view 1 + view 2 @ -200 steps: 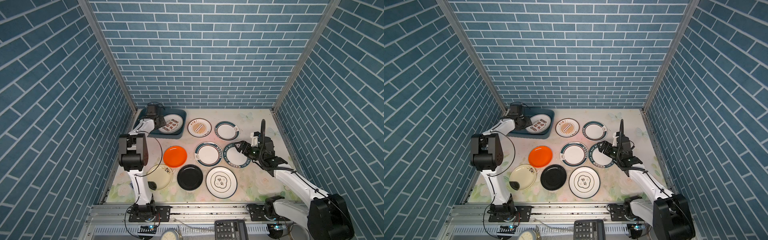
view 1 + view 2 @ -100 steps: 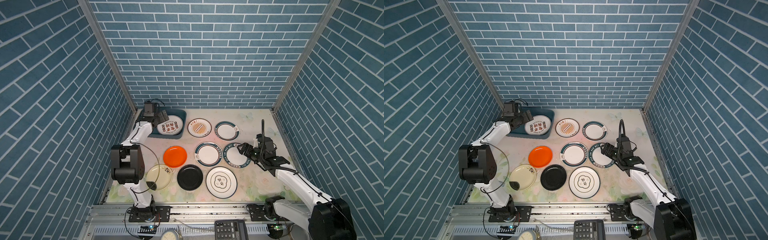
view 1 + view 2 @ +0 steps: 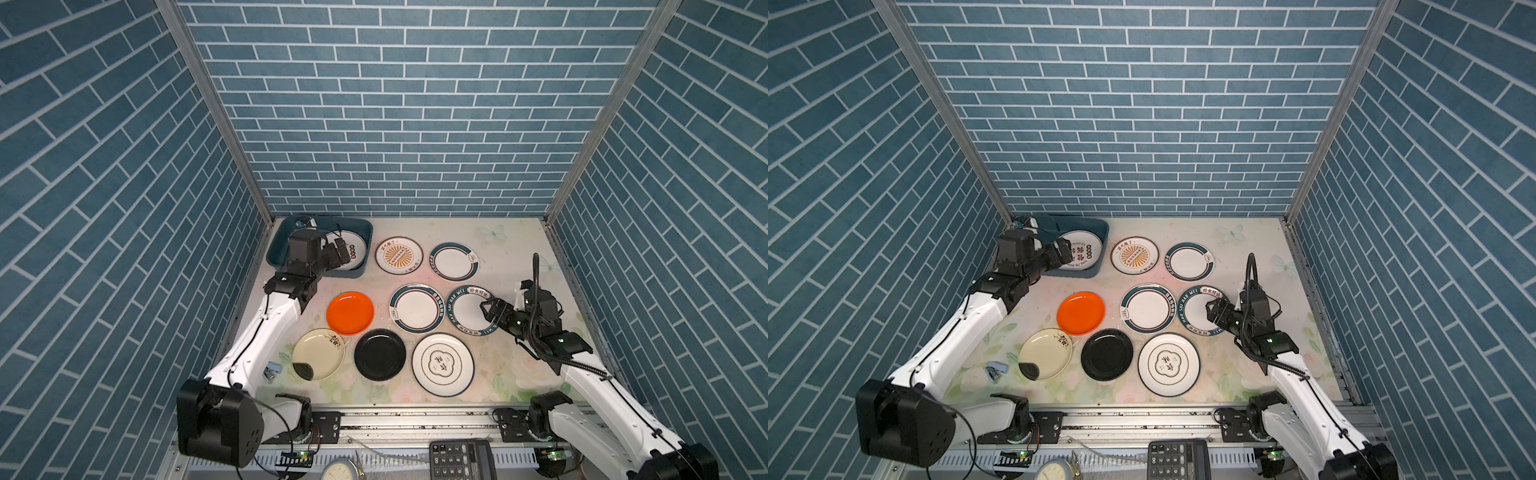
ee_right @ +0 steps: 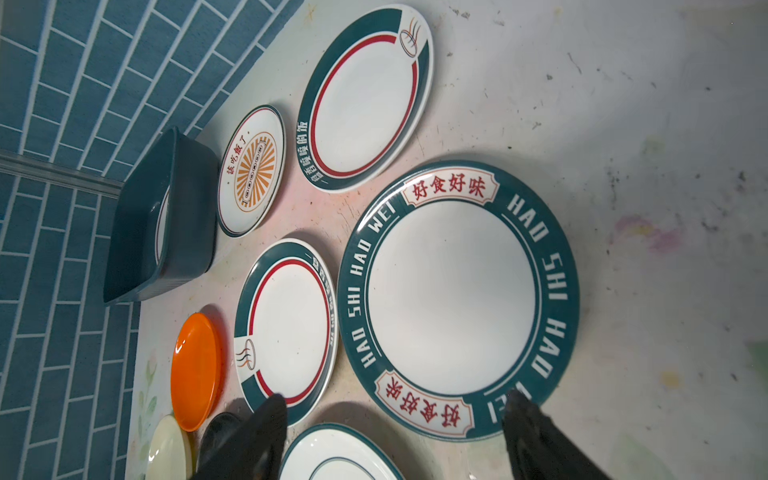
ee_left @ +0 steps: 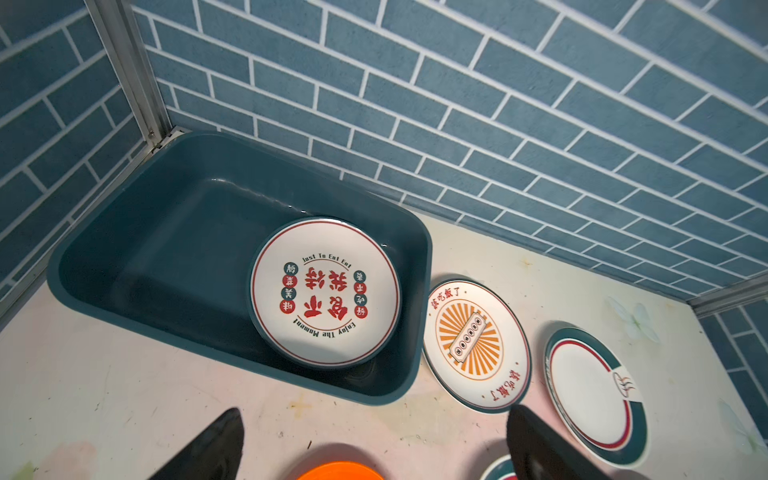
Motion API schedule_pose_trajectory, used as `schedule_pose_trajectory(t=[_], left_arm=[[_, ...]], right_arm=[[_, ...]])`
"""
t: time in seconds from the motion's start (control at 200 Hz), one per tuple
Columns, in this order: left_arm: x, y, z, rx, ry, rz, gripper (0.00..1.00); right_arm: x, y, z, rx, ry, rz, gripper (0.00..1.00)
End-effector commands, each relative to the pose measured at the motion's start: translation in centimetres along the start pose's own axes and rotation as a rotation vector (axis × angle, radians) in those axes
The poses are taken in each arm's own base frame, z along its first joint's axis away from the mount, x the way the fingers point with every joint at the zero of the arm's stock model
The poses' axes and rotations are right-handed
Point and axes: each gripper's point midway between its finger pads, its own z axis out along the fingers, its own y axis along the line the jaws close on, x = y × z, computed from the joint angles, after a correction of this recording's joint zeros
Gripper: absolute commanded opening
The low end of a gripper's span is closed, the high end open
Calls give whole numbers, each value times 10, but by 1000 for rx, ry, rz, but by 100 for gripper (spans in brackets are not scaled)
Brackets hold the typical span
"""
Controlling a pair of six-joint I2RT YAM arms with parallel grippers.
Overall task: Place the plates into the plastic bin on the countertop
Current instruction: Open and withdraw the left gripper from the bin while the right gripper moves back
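The left claw (image 5: pixel 374 411) stands wide open and empty, its 2 black fingers (image 5: pixel 212 449) spread above the flowered countertop (image 5: pixel 104 395). Straight ahead of it, past the fingertips, the teal bin (image 5: pixel 166 232) sits in the corner of the tiled walls (image 5: pixel 498 104). 1 plate with red lettering (image 5: pixel 324 291) lies flat inside, at the end of the bin nearer the sunburst plate (image 5: pixel 473 345). That one rests on the countertop just beside the bin's outer wall, with a teal-rimmed plate (image 5: pixel 594 395) next to it, farther from the claw. An orange plate (image 5: pixel 338 471) shows close under this claw. The right claw (image 4: pixel 395 397) is open too and holds nothing. The plate lettered HAO SHI HAO WEI (image 4: pixel 453 299) lies below and beyond its fingertips, flat on the countertop. On the left-arm side of that claw a second teal-rimmed plate (image 4: pixel 286 328) lies just beside the lettered one. Behind both claws, toward the arm bases, lie the cream plate (image 3: pixel 318 351), the black plate (image 3: pixel 380 354) and the white plate with a cloud mark (image 3: pixel 442 364). That makes 8 plates on the countertop.
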Motion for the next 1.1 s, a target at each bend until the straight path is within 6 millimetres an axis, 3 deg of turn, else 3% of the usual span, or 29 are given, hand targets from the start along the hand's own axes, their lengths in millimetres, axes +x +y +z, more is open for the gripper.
schedule_pose_trajectory(t=[0.0, 0.135, 0.305, 0.495, 0.765, 1.09], left_arm=[[18, -4, -16, 24, 33, -6, 100], [29, -17, -32, 95, 46, -12, 99], [48, -33, -44, 163, 84, 5, 100], [66, -55, -57, 261, 123, -1, 100], [80, -86, -72, 455, 130, -11, 100], [85, -112, -73, 583, 128, 59, 100]], right_arm=[[12, -4, -5, -6, 21, 2, 82], [20, -1, -8, -48, 44, -11, 82], [9, 12, -8, -82, 42, -74, 82], [-22, 26, 12, -90, 56, -78, 81], [-74, 19, 51, -92, 55, 0, 81], [-128, 12, 75, -92, 18, -23, 80]])
